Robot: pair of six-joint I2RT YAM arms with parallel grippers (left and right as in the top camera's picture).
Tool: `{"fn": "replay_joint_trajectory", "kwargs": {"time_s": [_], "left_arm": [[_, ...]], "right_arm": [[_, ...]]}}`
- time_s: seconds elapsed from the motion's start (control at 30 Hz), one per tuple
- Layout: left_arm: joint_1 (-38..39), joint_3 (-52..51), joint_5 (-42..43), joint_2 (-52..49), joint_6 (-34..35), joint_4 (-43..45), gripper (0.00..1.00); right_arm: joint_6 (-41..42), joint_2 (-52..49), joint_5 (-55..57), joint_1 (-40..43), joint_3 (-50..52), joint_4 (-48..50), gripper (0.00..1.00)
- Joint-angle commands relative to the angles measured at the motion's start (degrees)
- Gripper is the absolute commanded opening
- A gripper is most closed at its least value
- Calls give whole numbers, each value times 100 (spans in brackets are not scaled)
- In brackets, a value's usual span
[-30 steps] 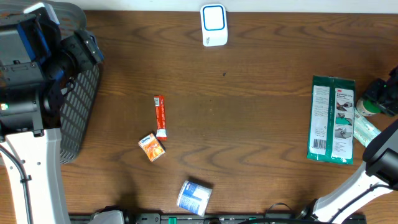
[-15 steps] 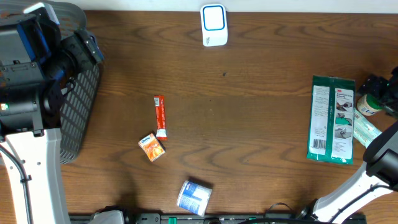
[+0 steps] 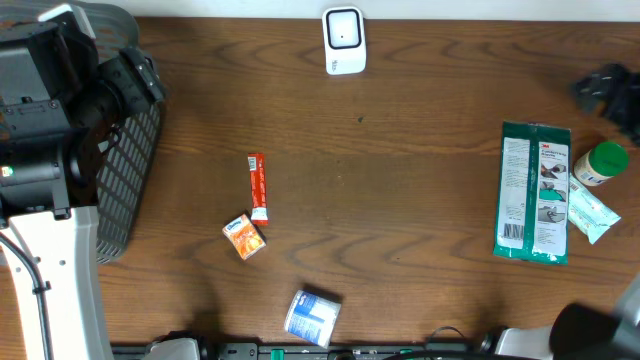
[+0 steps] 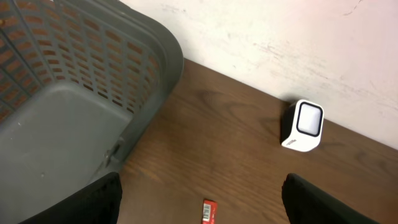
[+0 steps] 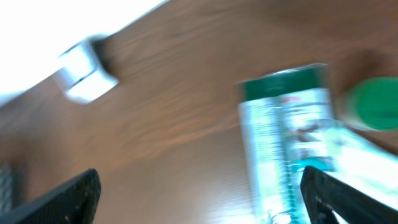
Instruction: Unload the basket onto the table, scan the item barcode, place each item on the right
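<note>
- Far left: the grey basket (image 3: 125,170) sits under the left arm. The left gripper (image 4: 199,186) hangs above its rim, fingers spread wide with nothing between them.
- Left of centre: a red stick packet (image 3: 257,186), a small orange box (image 3: 245,238) and a blue-and-white pack (image 3: 313,316) lie on the wooden table (image 3: 400,200), nearer this arm than the other.
- Top centre: the white scanner (image 3: 343,41) stands at the table's far edge.
- Right: the green wipes pack (image 3: 534,192) lies flat, its long axis running from the far edge toward the near edge. Its white label faces up, with a barcode at the near left corner.
- Just beside its right edge are a green-capped bottle (image 3: 602,163) and a pale sachet (image 3: 590,215). We cannot tell whether the bottle stands or leans.
- Far right: the right gripper (image 3: 605,85), blurred, has its fingers apart and holds nothing.
- Pack and bottle lie just on the near side of the right gripper, with the scanner well off to its left.
- We judge the right arm the nearer for either, though which item is meant we cannot tell.
</note>
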State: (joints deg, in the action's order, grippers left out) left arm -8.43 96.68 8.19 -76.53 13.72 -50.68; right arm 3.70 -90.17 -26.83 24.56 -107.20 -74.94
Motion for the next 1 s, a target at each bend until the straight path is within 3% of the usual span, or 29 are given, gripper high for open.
{"fn": "replay_joint_trajectory", "kwargs": {"time_s": [0.0, 0.03, 0.1, 0.23, 0.43, 0.8, 0.97], "left_arm": [[-20, 15, -31, -31, 13, 9, 83], [-20, 15, -31, -31, 13, 9, 83], [-20, 15, -31, -31, 13, 9, 83], [-17, 15, -31, -31, 13, 9, 83], [-20, 15, -31, -31, 13, 9, 83], [-20, 15, -31, -31, 13, 9, 83], [-20, 15, -31, -31, 13, 9, 83]], "right_arm": [[-573, 146, -627, -761, 7, -374, 85], [-675, 181, -625, -1051, 7, -514, 73], [-772, 188, -621, -1722, 13, -787, 3], [-872, 179, -621, -2951, 361, -861, 1], [-750, 173, -632, -4605, 1648, -140, 1], [-595, 170, -1335, -6852, 3856, 1379, 1], [-590, 170, -1377, -7694, 4350, 1893, 1]]}}
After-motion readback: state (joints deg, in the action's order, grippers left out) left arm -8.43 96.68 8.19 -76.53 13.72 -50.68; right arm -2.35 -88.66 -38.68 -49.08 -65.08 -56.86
